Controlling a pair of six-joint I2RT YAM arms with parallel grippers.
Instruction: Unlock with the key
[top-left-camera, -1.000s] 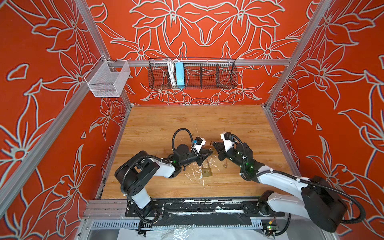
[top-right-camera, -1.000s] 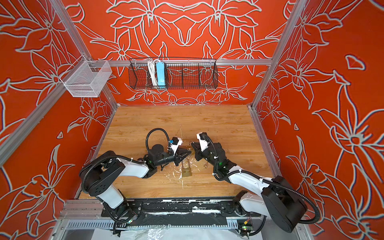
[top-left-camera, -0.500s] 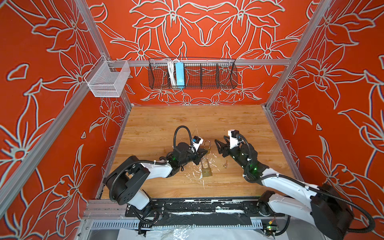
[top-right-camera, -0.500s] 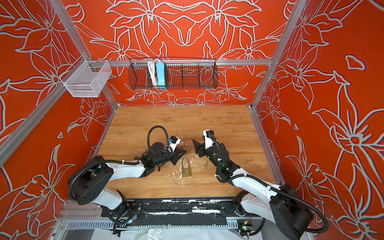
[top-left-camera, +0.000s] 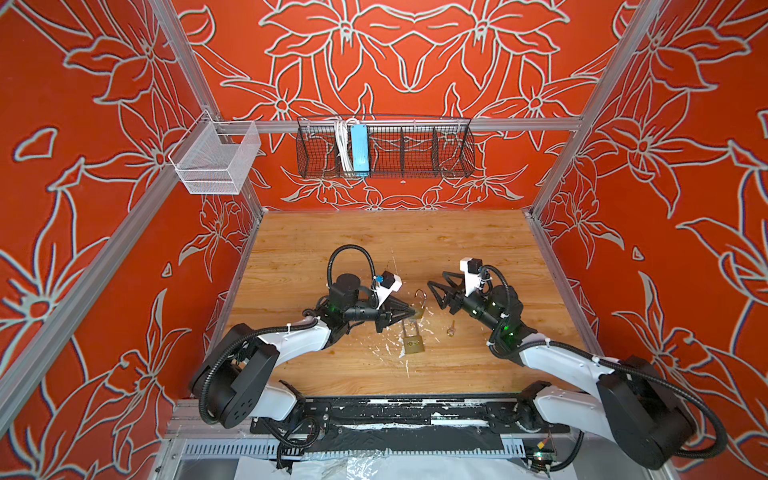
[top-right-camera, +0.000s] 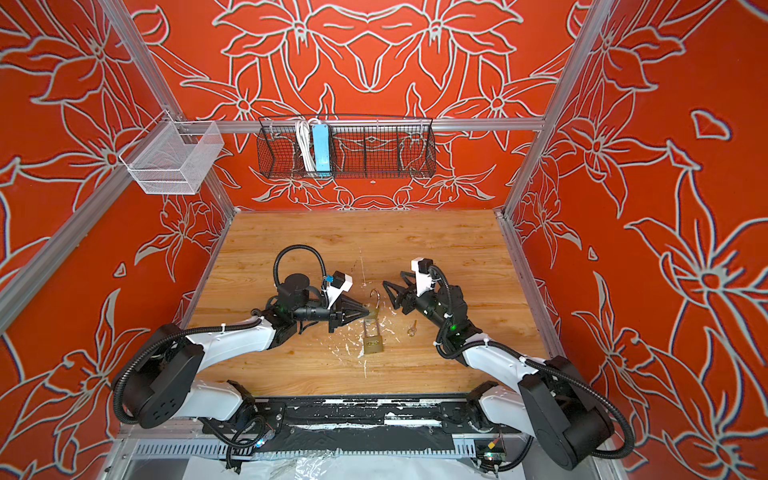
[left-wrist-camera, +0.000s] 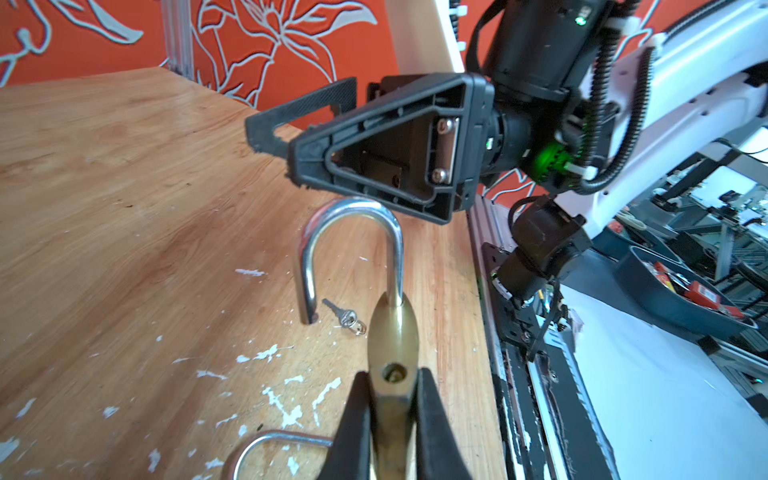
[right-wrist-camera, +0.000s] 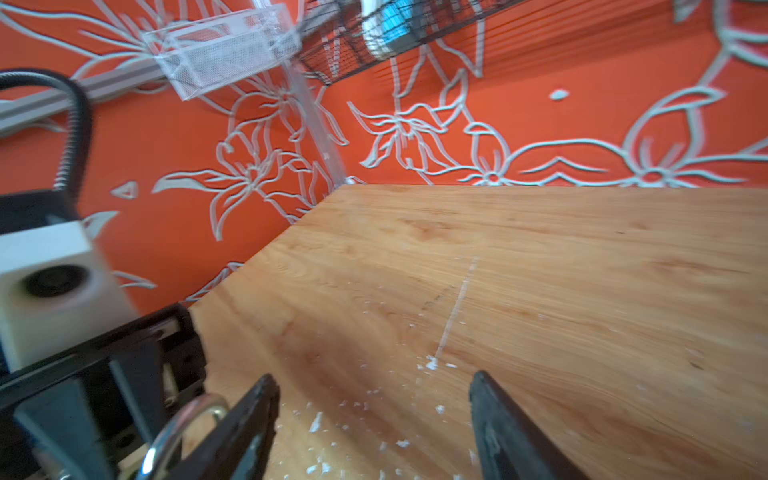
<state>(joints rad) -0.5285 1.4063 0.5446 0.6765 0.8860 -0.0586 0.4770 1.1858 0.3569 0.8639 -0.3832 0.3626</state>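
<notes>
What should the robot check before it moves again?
1. Left gripper shut on the held padlock: ok.
2. Its shackle swung open, free end out of the body: ok.
3. Right gripper open and empty: ok.
4. Key out of the keyhole, lying on the table: ok.
5. Second padlock lying on the table, locked or unlocked: cannot tell.
</notes>
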